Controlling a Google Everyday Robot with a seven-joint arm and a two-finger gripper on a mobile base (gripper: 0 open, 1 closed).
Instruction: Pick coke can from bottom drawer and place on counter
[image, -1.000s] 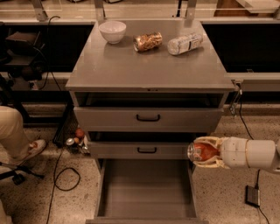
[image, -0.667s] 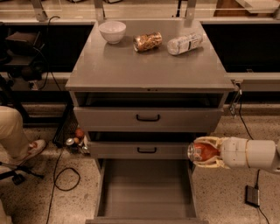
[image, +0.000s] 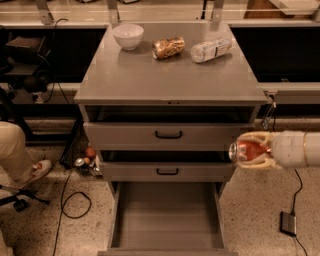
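The small red-orange coke can with silver ends sits higher than it did a second ago. My cream-fingered pincer has carried it from the level of the middle drawer front up to the gap between the two upper drawers. It is at the right edge of the grey cabinet, in mid-air. My fingers are clamped around its body from the right. The can lies level, its long axis running left to right, and one silver end faces left toward the cabinet.

Below and to the left, the deep grey bottom drawer stands pulled out toward the near side, showing its flat floor. The broad grey counter above (nothing on it has shifted) carries three things along its far edge: a white bowl whose empty inside I can see into, a tan-gold crinkled can on its side, and a clear plastic bottle on its side.
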